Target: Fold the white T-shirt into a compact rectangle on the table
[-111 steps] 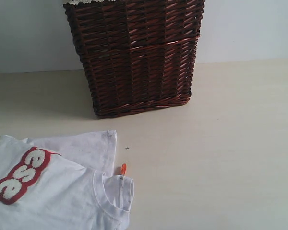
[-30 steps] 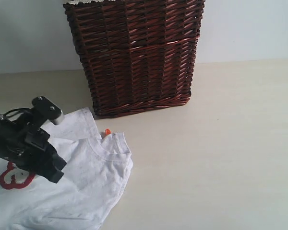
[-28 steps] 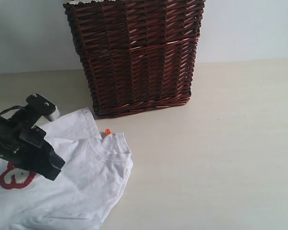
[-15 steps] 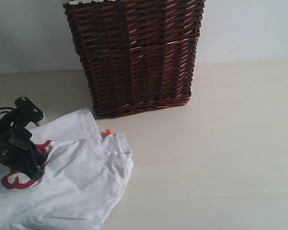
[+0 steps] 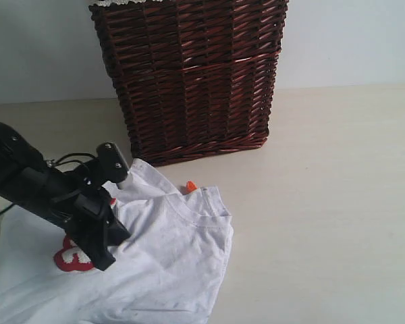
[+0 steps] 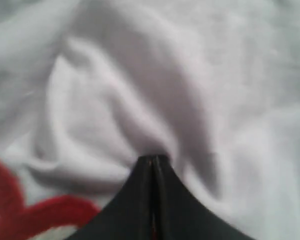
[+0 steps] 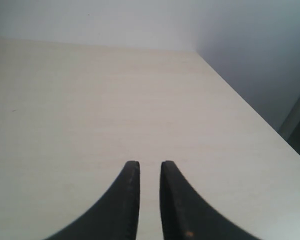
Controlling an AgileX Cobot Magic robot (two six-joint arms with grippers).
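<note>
Edges first: the table is met by the pale wall along the back. In the right wrist view, one side edge is seen running off at an angle, with a dark drop beyond it. The dark wicker basket is parked at the back, a bit left of center. A wide stretch of bare tabletop is left to the right of it and of the shirt, so room is mostly found on that side.

The white T-shirt is spread over the near left part of the table, cut off by the lower frame edge. Its top corner is just beside the basket's base; whether they touch can't be told. It's pretty rumpled, with the collar facing the basket, the orange neck tag poking up, and a bit of the red band showing.

The left gripper is pressed down on the shirt, jaws closed tight, with fabric bunched around the tips but not pinched between them. The right gripper is held over bare table, only a narrow gap between its jaws, nothing gripped.
</note>
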